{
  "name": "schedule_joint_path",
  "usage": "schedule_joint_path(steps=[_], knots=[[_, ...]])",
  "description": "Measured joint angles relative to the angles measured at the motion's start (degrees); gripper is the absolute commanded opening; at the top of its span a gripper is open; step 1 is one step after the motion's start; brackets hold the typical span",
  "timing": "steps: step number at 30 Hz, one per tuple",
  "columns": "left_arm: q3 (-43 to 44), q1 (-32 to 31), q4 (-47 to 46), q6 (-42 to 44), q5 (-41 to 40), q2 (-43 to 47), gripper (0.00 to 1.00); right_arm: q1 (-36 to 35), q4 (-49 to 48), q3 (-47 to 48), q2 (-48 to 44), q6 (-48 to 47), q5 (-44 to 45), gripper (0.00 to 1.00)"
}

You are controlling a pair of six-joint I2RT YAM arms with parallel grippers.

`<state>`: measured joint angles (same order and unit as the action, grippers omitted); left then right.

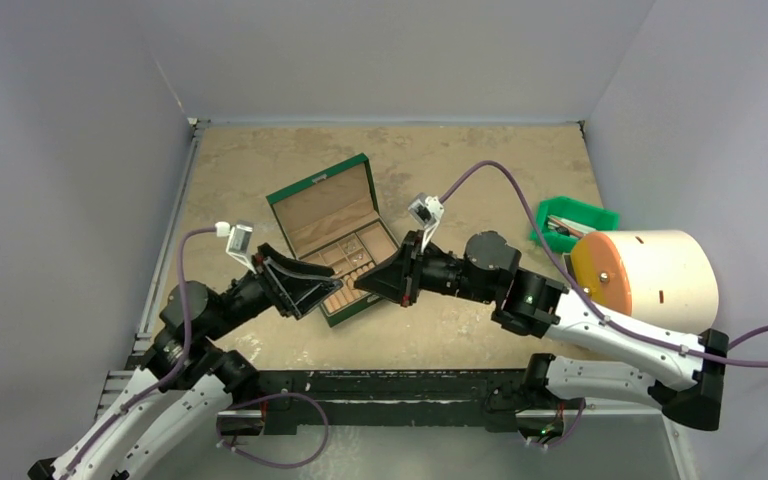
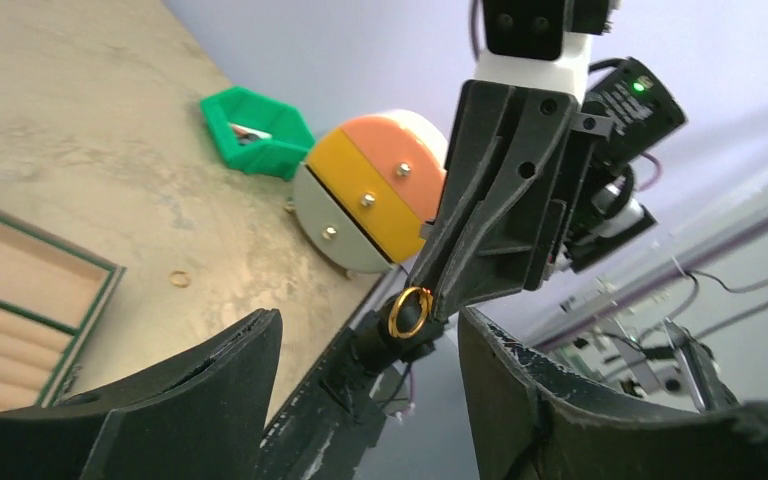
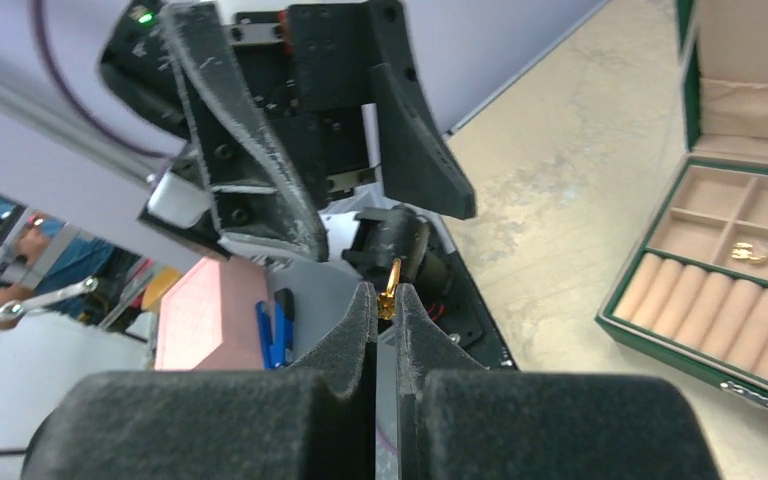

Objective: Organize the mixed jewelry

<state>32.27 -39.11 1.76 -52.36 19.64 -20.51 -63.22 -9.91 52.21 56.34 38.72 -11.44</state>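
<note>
My right gripper (image 3: 385, 292) is shut on a small gold ring (image 3: 392, 275), pinched edge-on at its fingertips. In the left wrist view the same ring (image 2: 410, 312) hangs at the right gripper's tip, between and beyond my left gripper's (image 2: 368, 330) wide-open, empty jaws. From above, the left gripper (image 1: 305, 290) and right gripper (image 1: 362, 283) face each other tip to tip over the front edge of the open green jewelry box (image 1: 335, 240). A second gold ring (image 2: 179, 279) lies on the table right of the box. One gold piece (image 3: 747, 254) lies in a box compartment.
A small green bin (image 1: 573, 222) and a large white cylinder with an orange and yellow face (image 1: 650, 275) stand at the right. The box lid stands open toward the back. The table's front edge lies in front of both grippers.
</note>
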Motion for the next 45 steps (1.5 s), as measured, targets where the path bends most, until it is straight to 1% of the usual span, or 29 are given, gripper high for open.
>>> schedule_joint_path(steps=[4, 6, 8, 13, 17, 22, 29, 36, 45], knots=[[4.2, 0.0, 8.5, 4.6, -6.2, 0.6, 0.65, 0.0, 5.8, 4.7, 3.0, -1.8, 3.8, 0.0], [7.6, 0.0, 13.9, 7.6, -10.0, 0.3, 0.65, 0.0, 9.0, 7.7, 5.3, -3.0, 6.1, 0.0], [10.3, 0.0, 17.5, 10.1, -13.2, 0.1, 0.65, 0.0, 11.4, 10.1, 7.5, -4.2, 7.8, 0.0], [15.2, 0.0, 23.8, 14.8, -20.9, 0.1, 0.65, 0.9, 17.5, 15.0, 14.1, -7.5, 12.1, 0.0], [15.7, 0.0, 27.1, 16.8, -27.1, 0.4, 0.65, 1.9, 20.9, 18.1, 19.3, -10.1, 13.9, 0.0], [15.0, 0.0, 29.0, 17.6, -33.5, 1.8, 0.65, 3.0, 22.9, 20.4, 25.1, -12.4, 15.0, 0.0], [13.9, 0.0, 30.6, 18.1, -39.0, 2.5, 0.65, 4.5, 24.5, 21.8, 33.0, -13.5, 14.8, 0.0], [13.7, 0.0, 32.0, 18.6, -41.3, 3.6, 0.66, 4.9, 26.5, 22.2, 39.5, -14.2, 14.9, 0.0], [13.7, 0.0, 32.3, 18.6, -42.6, 4.9, 0.66, 4.9, 26.7, 22.3, 43.6, -14.2, 14.3, 0.0]])
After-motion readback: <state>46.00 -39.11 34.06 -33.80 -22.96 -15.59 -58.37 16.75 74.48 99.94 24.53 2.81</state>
